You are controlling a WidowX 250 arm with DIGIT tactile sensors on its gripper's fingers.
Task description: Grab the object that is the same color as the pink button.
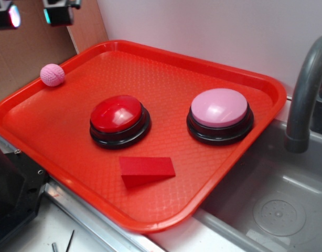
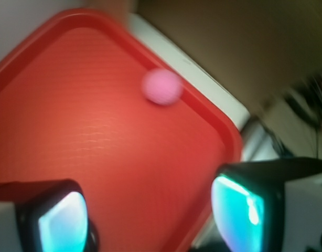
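Exterior view: I see the pink ball point(image 1: 52, 74) at the upper left, resting against the rim of the red tray point(image 1: 229, 173). The pink button point(image 1: 220, 115) sits right of centre, the red button point(image 1: 119, 121) beside it, the red wedge point(image 1: 146, 170) below. My gripper point(image 1: 32, 14) hangs at the top left, jaws released, nothing between its fingers point(image 2: 61, 223). Wrist view, blurred: the ball lies in the upper centre.

Fingers point(image 2: 61, 223) apart, empty, raised

A white wall point(image 1: 213, 31), brown cardboard panel point(image 1: 24, 52), grey sink point(image 1: 276, 199) and faucet point(image 1: 305, 89).
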